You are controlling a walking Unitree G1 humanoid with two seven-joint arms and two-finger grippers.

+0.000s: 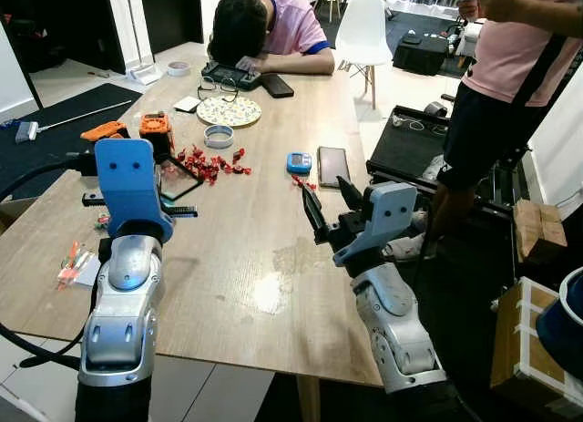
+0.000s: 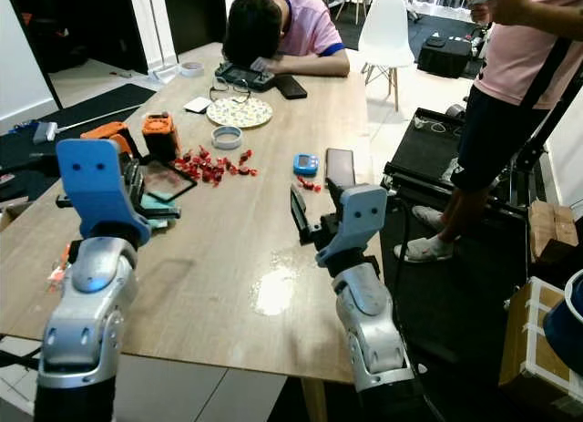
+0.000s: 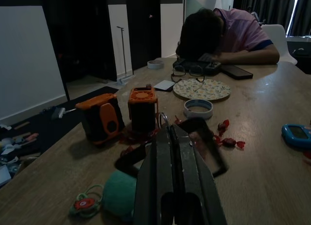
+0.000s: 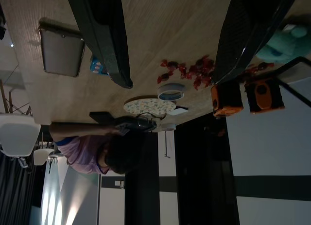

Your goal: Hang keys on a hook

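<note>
A long wooden surface (image 1: 264, 258) runs ahead of both pairs of fingers. At its far end a seated person (image 1: 264, 25) in a pink shirt rests their head on folded arms. A second person (image 1: 510, 66) in pink with dark shorts stands off the surface's edge, beyond and to the right of the right gripper (image 1: 330, 203), and a white chair (image 1: 363, 30) stands far ahead. The right gripper hangs over the surface's right edge with its two black fingers spread wide and nothing between them. The left gripper (image 3: 167, 130) is well above the surface's left part, its fingers pressed narrowly together. Just ahead of them a black-framed panel (image 3: 204, 147) is up in the air, and beyond it, to the left, stand two orange boxes (image 3: 143, 108). Farther ahead is a patterned plate (image 1: 229, 111). A dark phone (image 1: 332, 164) lies just ahead of the right fingers, with a small blue device (image 1: 299, 161) beside it on the left. A roll of tape (image 1: 218, 136) sits between the plate and a scatter of red wrapped sweets (image 1: 211, 162). A thin metal ring (image 3: 163, 119) stands at the very tips of the left fingers. It looks like a key ring, but I cannot tell whether it is pinched there or whether keys hang from it.
</note>
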